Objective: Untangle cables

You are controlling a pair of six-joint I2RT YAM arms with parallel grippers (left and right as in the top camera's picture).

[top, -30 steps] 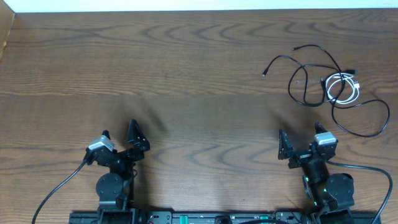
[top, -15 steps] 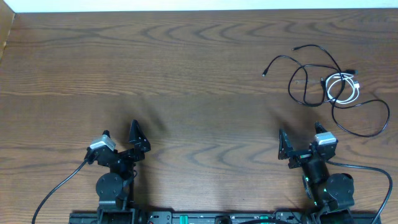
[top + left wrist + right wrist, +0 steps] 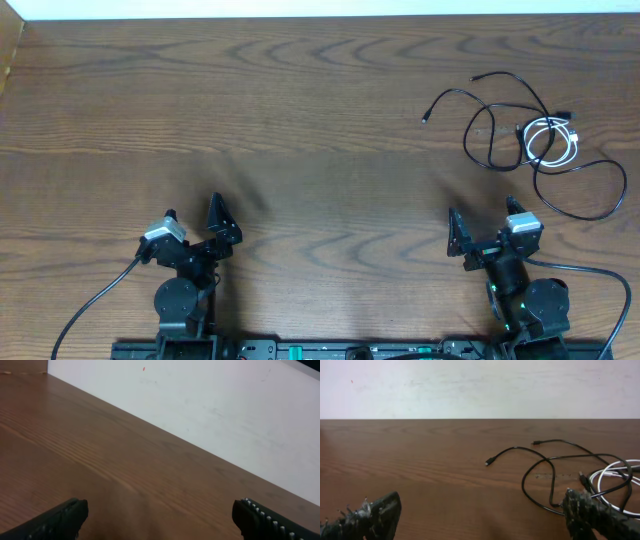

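overhead, you can see nothing has shifted since a second ago: both arms sit where they were at the near edge of the table (image 3: 300,120), and the cables (image 3: 530,140) lie in the same tangle at the far right. your left gripper (image 3: 190,207) is spread wide, holding and touching nothing, well apart from the tangle. your right gripper (image 3: 481,208) is equally wide and empty, near the tangle but clear of it. the white cable (image 3: 545,123) is looped among the black cables (image 3: 467,138)
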